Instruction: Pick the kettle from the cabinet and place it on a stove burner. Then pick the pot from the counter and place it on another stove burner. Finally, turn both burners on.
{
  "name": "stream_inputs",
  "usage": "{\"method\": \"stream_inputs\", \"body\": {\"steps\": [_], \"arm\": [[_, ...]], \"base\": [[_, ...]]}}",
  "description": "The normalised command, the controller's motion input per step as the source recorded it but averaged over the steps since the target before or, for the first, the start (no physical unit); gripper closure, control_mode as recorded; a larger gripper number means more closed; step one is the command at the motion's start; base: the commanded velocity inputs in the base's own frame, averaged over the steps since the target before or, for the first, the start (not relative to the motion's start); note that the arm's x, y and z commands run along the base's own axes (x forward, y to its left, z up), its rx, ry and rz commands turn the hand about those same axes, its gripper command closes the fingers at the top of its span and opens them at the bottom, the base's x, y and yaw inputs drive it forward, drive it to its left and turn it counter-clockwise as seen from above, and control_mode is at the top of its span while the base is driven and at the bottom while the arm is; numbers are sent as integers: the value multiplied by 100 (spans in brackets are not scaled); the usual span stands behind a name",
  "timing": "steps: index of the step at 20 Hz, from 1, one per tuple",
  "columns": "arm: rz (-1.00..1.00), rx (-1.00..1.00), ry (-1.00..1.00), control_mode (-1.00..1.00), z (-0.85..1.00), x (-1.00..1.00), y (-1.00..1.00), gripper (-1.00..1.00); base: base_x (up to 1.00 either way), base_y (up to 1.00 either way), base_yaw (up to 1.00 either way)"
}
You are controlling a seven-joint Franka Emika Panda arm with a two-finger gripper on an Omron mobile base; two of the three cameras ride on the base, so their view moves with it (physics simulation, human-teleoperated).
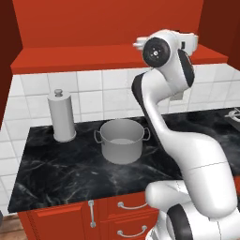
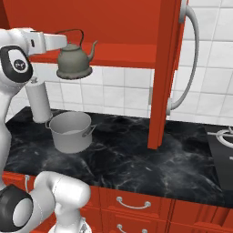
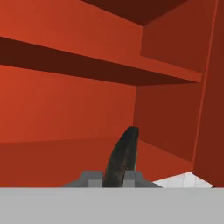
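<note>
The grey-green kettle [image 2: 74,61] hangs in the air just in front of the red cabinet [image 2: 127,22], above the counter [image 2: 136,164] and a little above the pot [image 2: 70,132]. My gripper [image 2: 63,35] is shut on the kettle's thin black arched handle. In the hand view that handle [image 3: 123,153] rises dark between my gripper's tips [image 3: 114,180], with the cabinet's red interior and shelf [image 3: 65,105] behind. The wide grey pot [image 1: 122,140] stands upright on the black counter [image 1: 70,173]. A burner grate [image 2: 225,135] shows at the far right edge.
The open red cabinet door [image 2: 166,68] with its long silver handle [image 2: 193,54] stands out over the counter between kettle and stove. A tall pale knob-topped cylinder [image 1: 62,115] stands left of the pot by the tiled wall. Red drawers [image 2: 132,202] run below the counter.
</note>
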Motion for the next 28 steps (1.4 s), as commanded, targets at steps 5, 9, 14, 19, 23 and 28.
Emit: {"method": "stream_inputs", "body": {"steps": [5, 9, 14, 19, 23, 28], "arm": [[-14, 2, 0, -100, -14, -40, -24, 100], [-14, 3, 0, -100, -18, -41, -23, 100], [-14, 3, 0, -100, -21, -38, -19, 100], [-12, 1, 0, -100, -24, -30, -12, 100], [-10, 0, 0, -100, -23, -9, -1, 100], [-8, 0, 1, -100, -24, 0, 0, 100]], "base": [[0, 0, 0], [0, 0, 0], [0, 0, 0], [0, 0, 0], [0, 0, 0], [0, 0, 0]]}}
